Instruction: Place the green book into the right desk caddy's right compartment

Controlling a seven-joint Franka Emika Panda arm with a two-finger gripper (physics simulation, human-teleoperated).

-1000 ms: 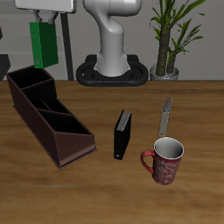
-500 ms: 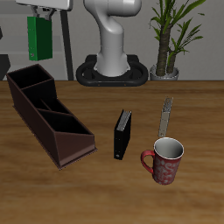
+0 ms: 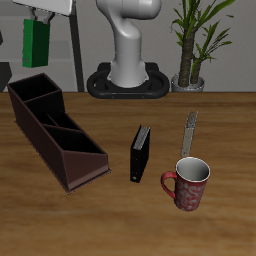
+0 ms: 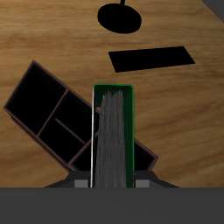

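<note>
My gripper [image 3: 41, 16] is shut on the top of the green book [image 3: 36, 42], which hangs upright high above the table, over the back end of the right desk caddy [image 3: 55, 130]. The caddy is long and dark brown, with its sloped low end toward the table's front. Its right compartment [image 3: 32, 92] is the squarish walled section at the back end, and it is empty. In the wrist view the green book [image 4: 112, 131] runs out from between my fingers [image 4: 83, 183], with the caddy [image 4: 52, 118] and its right compartment [image 4: 39, 92] far below.
A black book [image 3: 141, 152] stands upright mid-table, also seen in the wrist view [image 4: 150, 59]. A red mug [image 3: 187, 183] sits near the front edge. A grey flat tool [image 3: 189, 130] lies behind the mug. The robot base [image 3: 125, 80] and a potted plant [image 3: 195, 55] are at the back.
My gripper has carried the green book higher and sideways, above the caddy. Nothing on the table has moved.
</note>
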